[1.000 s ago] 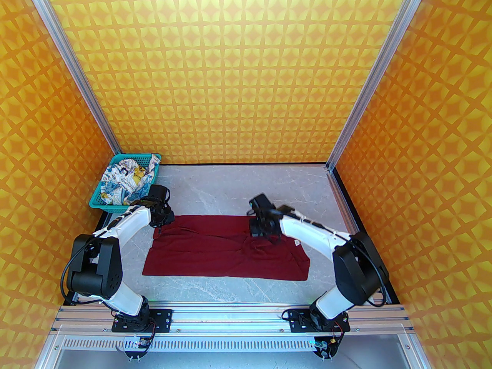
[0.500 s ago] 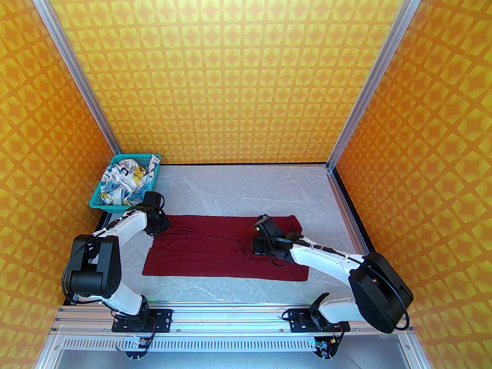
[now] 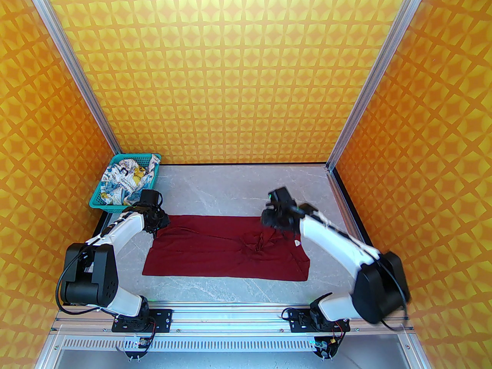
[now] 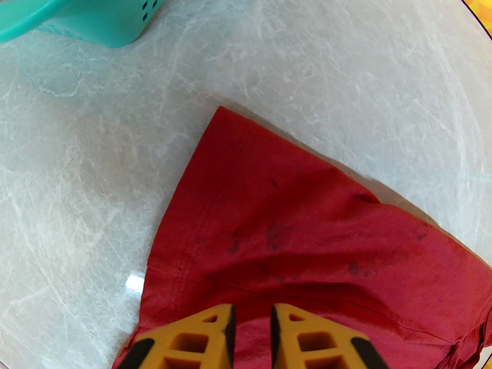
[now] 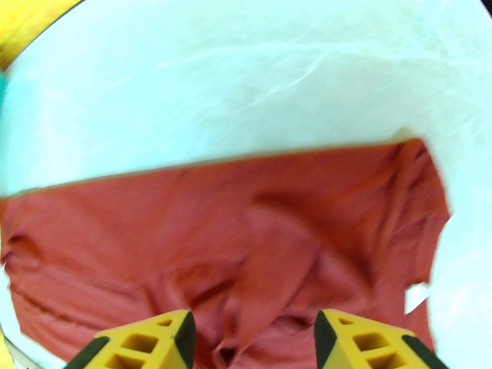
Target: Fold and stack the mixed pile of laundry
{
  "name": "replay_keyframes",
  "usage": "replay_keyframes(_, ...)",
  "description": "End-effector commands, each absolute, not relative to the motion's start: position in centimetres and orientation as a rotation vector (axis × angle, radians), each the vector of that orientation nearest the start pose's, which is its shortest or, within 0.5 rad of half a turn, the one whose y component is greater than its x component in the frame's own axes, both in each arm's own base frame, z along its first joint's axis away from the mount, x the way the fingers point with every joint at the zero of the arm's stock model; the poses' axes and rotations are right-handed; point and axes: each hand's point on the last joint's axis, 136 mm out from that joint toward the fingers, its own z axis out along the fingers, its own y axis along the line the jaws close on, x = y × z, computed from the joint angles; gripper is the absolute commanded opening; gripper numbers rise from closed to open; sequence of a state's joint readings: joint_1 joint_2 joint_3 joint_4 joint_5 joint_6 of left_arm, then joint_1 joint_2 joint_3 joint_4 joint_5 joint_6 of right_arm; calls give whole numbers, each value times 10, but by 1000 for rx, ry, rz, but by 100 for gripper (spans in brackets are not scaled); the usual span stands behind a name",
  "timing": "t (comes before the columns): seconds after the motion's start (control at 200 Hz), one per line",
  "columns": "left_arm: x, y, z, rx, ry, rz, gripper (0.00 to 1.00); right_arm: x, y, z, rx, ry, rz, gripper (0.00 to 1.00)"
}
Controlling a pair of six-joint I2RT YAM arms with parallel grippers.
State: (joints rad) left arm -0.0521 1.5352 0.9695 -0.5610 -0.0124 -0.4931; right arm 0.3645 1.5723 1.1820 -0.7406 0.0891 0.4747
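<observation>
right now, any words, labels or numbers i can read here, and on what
No text can be read.
Tag on the red shirt: too small, and blurred in the right wrist view.
Print on the white garment in the basket: too small to make out letters.

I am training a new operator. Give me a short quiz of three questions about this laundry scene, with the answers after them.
1. True or false: the white printed garment lies inside the teal basket.
2. Choose one. The right tool is:
A. open wide, over the dark red T-shirt
B. shut on the basket rim
C. holding the printed garment
3. Short answer: which tool is nearer to the basket?

Key
1. True.
2. A.
3. The left tool, at the T-shirt's far left corner.
</observation>
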Motion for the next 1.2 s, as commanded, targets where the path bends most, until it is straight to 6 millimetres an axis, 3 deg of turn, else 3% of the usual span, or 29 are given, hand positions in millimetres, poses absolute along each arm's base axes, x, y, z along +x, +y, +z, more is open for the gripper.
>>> replay_keyframes(0.0, 359, -20, 83, -567, 2624, -192, 22, 355, 122, 94, 76, 2850, 132, 57)
replay_keyframes(0.09, 359, -21, 83, -564, 2625, -199, 22, 366, 129, 84, 27, 2892, 129, 57)
replay_keyframes(0.22, 359, -22, 82, -555, 2626, -203, 22, 374, 119, 64, -62, 2936, 3, 57)
replay_keyframes(0.325, 360, -22, 80, -550, 2633, -202, 22, 371, 112, 47, -155, 2985, -88, 53)
replay_keyframes(0.42, 360, -23, 79, -548, 2636, -206, 22, 370, 111, 43, -185, 2992, -98, 48)
replay_keyframes(0.61, 361, -23, 82, -543, 2630, -209, 22, 368, 111, 44, -216, 2996, -102, 25)
replay_keyframes(0.765, 361, -23, 83, -542, 2624, -213, 22, 363, 107, 52, -217, 2978, -112, 0)
replay_keyframes(0.97, 363, -24, 85, -542, 2622, -219, 22, 350, 102, 78, -181, 2873, -60, 0)
replay_keyframes(1.195, 363, -24, 86, -542, 2610, -223, 22, 317, 94, 91, -62, 2756, 36, 0)
